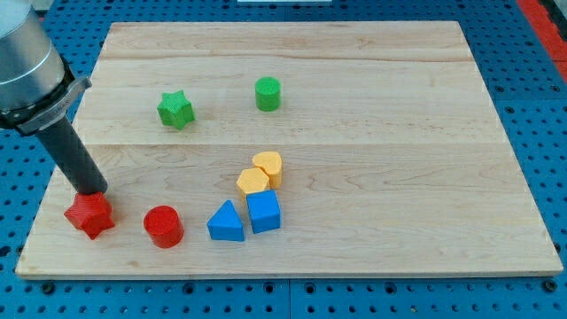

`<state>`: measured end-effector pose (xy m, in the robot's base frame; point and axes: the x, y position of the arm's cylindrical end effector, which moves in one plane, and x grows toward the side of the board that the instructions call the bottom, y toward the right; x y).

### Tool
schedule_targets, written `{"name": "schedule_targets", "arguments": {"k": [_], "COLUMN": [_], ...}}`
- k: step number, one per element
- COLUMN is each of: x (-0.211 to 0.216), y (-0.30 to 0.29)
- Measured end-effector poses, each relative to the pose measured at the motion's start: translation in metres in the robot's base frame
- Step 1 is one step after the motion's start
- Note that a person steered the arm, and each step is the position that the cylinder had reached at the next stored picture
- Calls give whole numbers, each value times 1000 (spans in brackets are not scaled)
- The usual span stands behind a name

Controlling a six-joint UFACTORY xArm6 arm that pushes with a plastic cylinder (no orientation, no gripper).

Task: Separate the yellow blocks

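Two yellow blocks touch each other near the board's middle bottom: a yellow heart-like block and a yellow hexagon block just below and left of it. My tip rests at the view's left, right against the top of a red star block. The tip is far to the left of the yellow blocks.
A blue cube sits just below the yellow hexagon, with a blue triangle to its left. A red cylinder lies right of the red star. A green star and green cylinder sit towards the top. The wooden board lies on a blue pegboard.
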<state>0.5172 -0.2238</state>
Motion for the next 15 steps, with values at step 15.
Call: {"name": "schedule_targets", "arguments": {"k": [15], "x": [-69], "y": [202]}}
